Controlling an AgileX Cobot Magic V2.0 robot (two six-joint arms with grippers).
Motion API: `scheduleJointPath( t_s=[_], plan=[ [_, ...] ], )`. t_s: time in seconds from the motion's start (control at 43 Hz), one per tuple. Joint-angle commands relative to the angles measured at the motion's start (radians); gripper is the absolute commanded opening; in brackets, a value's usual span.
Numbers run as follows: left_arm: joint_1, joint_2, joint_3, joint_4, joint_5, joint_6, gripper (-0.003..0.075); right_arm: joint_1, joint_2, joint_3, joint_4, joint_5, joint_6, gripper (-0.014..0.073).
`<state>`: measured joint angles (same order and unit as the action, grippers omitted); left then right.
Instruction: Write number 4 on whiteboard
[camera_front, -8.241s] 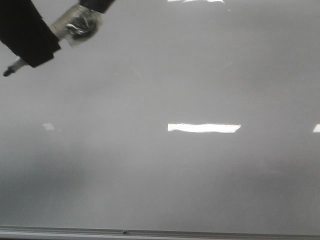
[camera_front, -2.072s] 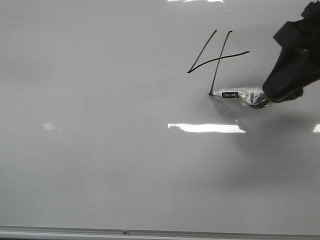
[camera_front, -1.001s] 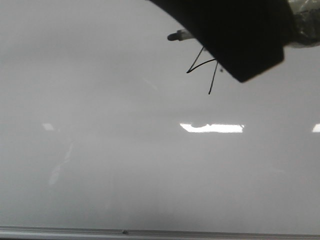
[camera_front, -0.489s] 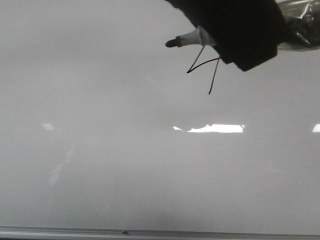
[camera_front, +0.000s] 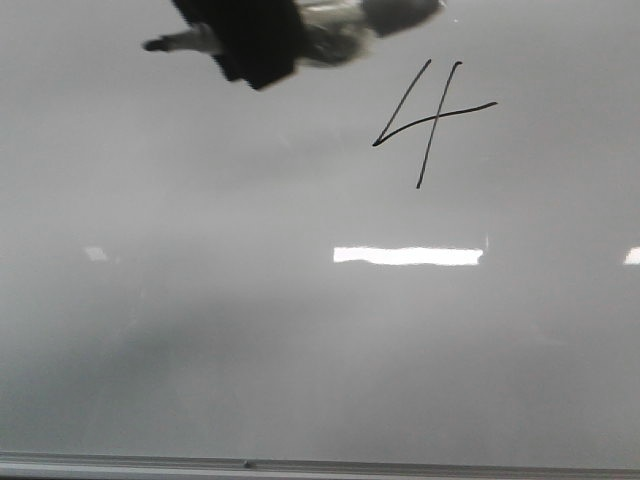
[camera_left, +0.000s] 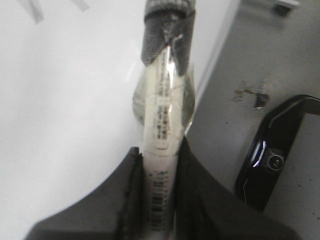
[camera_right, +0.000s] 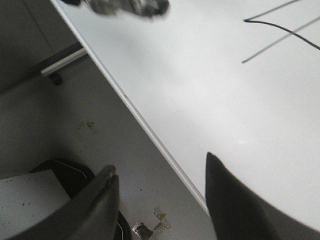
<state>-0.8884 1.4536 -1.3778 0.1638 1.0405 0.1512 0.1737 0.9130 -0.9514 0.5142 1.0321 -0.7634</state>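
Number 4 complete, upper right of whiteboard. Left end effector clamped on marker, lifted off board; right end effector apart, empty. Next: retreat, park marker.

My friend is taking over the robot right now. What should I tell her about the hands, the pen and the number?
Left gripper: shut on the marker, held off the board near the upper left of the front view, away from the writing.
Right gripper: open, holding nothing, out over the board's edge.
The number 4 is drawn in black on the whiteboard, upper right of middle, all strokes in place.
Done: the writing.
Left: probably only parking the marker and pulling the arms back.
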Motion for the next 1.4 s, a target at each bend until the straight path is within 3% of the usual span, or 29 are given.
scheduleJointPath(
  t_s=[0.0,0.326,0.512,0.698,0.954,1.373],
  plan=[
    [0.071,-0.087,-0.030,0.085,-0.005,-0.145,0.0049,-0.032,-0.005,-0.029,0.013,-0.059,0.049,0.0421],
    [0.392,-0.328,0.154,0.106,-0.051,-0.166,0.0048,-0.038,-0.005,-0.029,0.013,-0.054,0.049,0.0421],
    [0.590,-0.453,0.326,0.078,-0.209,-0.207,0.0048,-0.038,-0.005,-0.029,0.013,-0.057,0.049,0.0421],
    [0.720,-0.502,0.471,0.018,-0.426,-0.264,0.0048,-0.038,-0.005,-0.029,0.013,-0.057,0.049,0.0421],
    [0.757,-0.469,0.577,-0.035,-0.731,-0.279,0.0048,-0.038,-0.005,-0.029,0.013,-0.054,0.049,0.0421],
    [0.757,-0.313,0.581,-0.044,-0.935,-0.279,0.0048,-0.038,-0.005,-0.028,0.013,-0.059,0.049,0.0421]
  ],
)
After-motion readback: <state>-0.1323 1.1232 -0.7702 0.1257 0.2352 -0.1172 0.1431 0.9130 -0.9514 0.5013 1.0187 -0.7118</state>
